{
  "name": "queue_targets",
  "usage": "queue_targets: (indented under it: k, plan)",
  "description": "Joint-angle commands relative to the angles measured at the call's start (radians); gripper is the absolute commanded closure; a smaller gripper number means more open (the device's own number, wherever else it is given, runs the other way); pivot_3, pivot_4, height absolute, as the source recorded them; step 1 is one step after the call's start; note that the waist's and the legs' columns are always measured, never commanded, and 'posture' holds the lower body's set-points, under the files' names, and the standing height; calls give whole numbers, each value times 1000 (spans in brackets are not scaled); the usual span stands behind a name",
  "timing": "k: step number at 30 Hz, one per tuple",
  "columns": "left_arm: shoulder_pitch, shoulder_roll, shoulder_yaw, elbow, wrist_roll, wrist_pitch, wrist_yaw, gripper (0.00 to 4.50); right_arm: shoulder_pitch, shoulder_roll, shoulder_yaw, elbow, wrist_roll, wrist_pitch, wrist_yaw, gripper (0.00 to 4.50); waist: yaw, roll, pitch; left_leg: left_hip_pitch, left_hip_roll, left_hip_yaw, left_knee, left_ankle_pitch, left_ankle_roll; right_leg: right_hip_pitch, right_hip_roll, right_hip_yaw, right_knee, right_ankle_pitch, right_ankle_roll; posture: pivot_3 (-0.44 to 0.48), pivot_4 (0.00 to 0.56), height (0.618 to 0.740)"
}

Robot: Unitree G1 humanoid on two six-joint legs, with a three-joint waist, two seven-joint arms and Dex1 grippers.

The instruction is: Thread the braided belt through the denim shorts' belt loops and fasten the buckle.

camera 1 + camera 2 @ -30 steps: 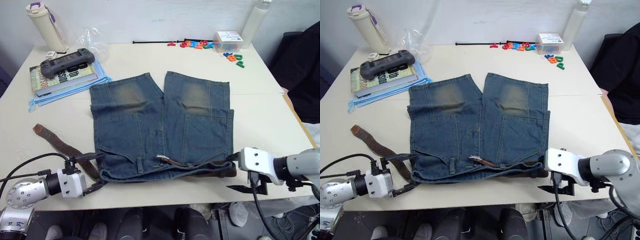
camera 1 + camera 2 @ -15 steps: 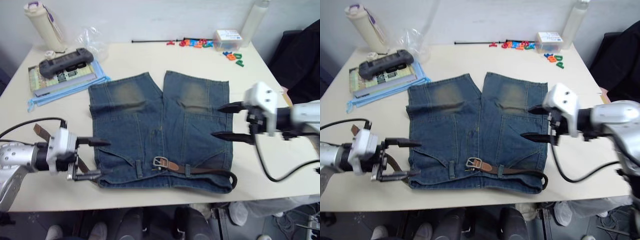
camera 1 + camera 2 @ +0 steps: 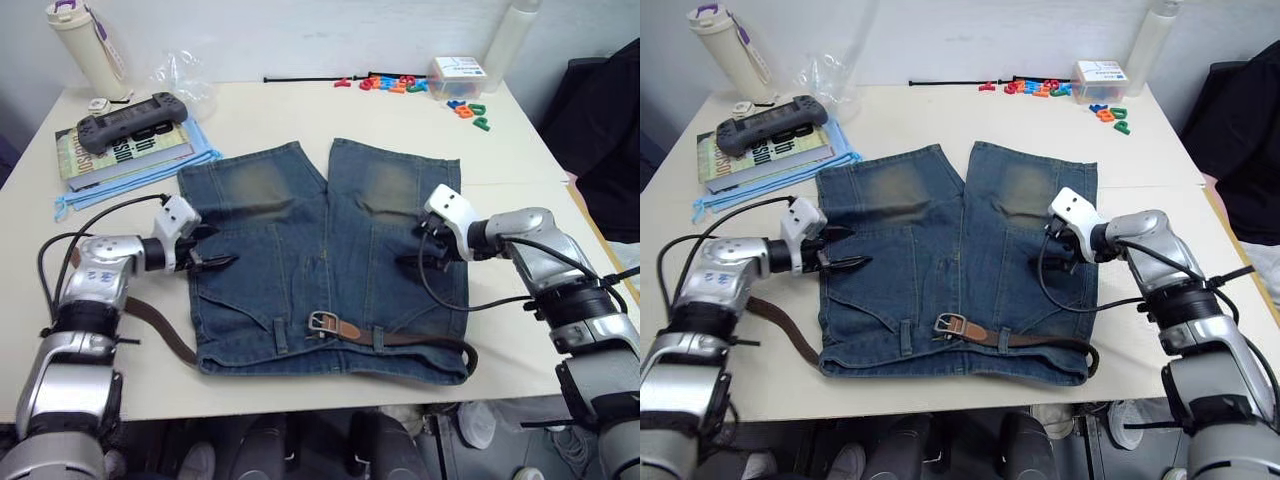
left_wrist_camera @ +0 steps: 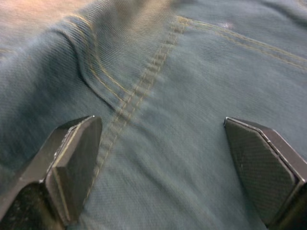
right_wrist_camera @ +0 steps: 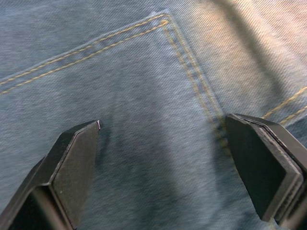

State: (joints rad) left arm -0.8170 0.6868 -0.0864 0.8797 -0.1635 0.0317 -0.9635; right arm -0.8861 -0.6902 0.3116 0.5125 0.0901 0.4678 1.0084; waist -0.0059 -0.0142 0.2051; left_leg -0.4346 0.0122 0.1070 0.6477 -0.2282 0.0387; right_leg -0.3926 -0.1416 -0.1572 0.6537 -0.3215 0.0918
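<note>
Cream worktop (image 3: 520,200) carries the denim shorts (image 3: 325,260); the braided belt (image 3: 400,341) runs along their waistband, parallel to the near edge, nearer than both my open, empty hands: left hand (image 3: 212,257), right hand (image 3: 418,246).

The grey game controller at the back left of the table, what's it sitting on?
The grey game controller lies on top of a book, which rests on a light-blue cloth on the white table. The controller covers part of the book's cover.
</note>
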Motion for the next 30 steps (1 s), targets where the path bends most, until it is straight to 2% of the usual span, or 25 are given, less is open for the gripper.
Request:
queue_targets:
  k: [1, 2, 4, 5, 7, 8, 9, 11, 12, 16, 22, 27, 30]
  plan:
    - [-8, -6, -55, 99, 114, -76, 2, 0, 4, 17, 34, 103, -74, -35, 17, 284, -2, -1, -1, 2, 0, 0, 0, 0, 0, 1, 0, 0, 1, 0, 0, 0, 150, 716]
    - [-8, -8, -66, 109, 131, -89, -7, 0, 2, 24, 34, 121, -84, -42, 18, 567, -3, -2, -2, 4, 0, 1, 0, 0, 0, 3, -1, 1, 1, 0, 0, 0, 150, 716]
    - [-1, -10, -80, 119, 152, -108, -31, 553, 7, 35, 32, 134, -92, -45, 31, 1273, -8, -3, -5, 12, 0, 2, -1, -3, 0, 7, -5, 2, -1, 0, -1, 0, 150, 716]
    - [5, -7, -87, 121, 164, -129, -39, 875, 12, 36, 33, 133, -97, -47, 37, 1796, -11, -3, -8, 15, 0, 1, 0, -4, 0, 10, -7, 1, -1, 0, -1, 0, 150, 716]
    - [9, -3, -95, 128, 184, -157, -42, 1740, 16, 41, 31, 137, -107, -52, 38, 2677, -15, -3, -14, 15, 1, 0, 0, -8, 1, 11, -8, 2, -1, 0, -1, 0, 150, 716]
    - [7, -1, -100, 133, 199, -168, -31, 2243, 16, 44, 30, 142, -115, -57, 29, 3298, -16, -3, -16, 16, 1, 0, 0, -8, 1, 11, -9, 2, -1, 0, -1, 0, 150, 716]
    - [3, -1, -104, 138, 211, -179, -22, 2537, 13, 48, 29, 150, -124, -65, 20, 3573, -17, -3, -18, 16, 1, 0, 0, -8, 1, 11, -9, 1, -1, 0, -1, 0, 150, 716]
    - [-7, -3, -112, 147, 231, -203, -16, 3458, -2, 65, 23, 188, -146, -98, -15, 4463, -20, -3, -19, 17, 1, 0, 0, -8, 0, 12, -9, 1, -1, 0, -1, 0, 150, 716]
    - [-16, -10, -113, 153, 238, -210, -8, 3857, -15, 76, 22, 219, -160, -124, -40, 4500, -21, -4, -20, 20, 1, 0, 0, -8, 0, 15, -9, 1, -1, 0, -1, 0, 150, 716]
    - [-71, -47, -130, 208, 288, -247, 70, 3857, -84, 131, 12, 375, -212, -240, -164, 4500, -22, -4, -20, 28, 1, 0, -1, -15, 0, 22, -10, 3, -1, 0, -1, 0, 150, 716]
    - [-167, -104, -169, 338, 407, -268, 332, 3857, -197, 204, 1, 625, -283, -403, -361, 4500, -20, -3, -21, 29, 1, -1, 0, -15, 0, 23, -12, 9, 0, 0, -1, 0, 150, 716]
    - [-230, -136, -182, 397, 466, -279, 494, 3857, -241, 235, -23, 723, -303, -446, -438, 4500, -22, -4, -21, 27, 1, 1, -1, -14, -1, 20, -11, 10, 1, 0, -1, 0, 150, 716]
    - [-247, -150, -169, 415, 467, -275, 514, 3857, -251, 241, -35, 744, -307, -465, -469, 4500, -23, -4, -21, 27, 1, 2, -1, -13, 0, 19, -10, 11, 1, 0, -1, 0, 150, 716]
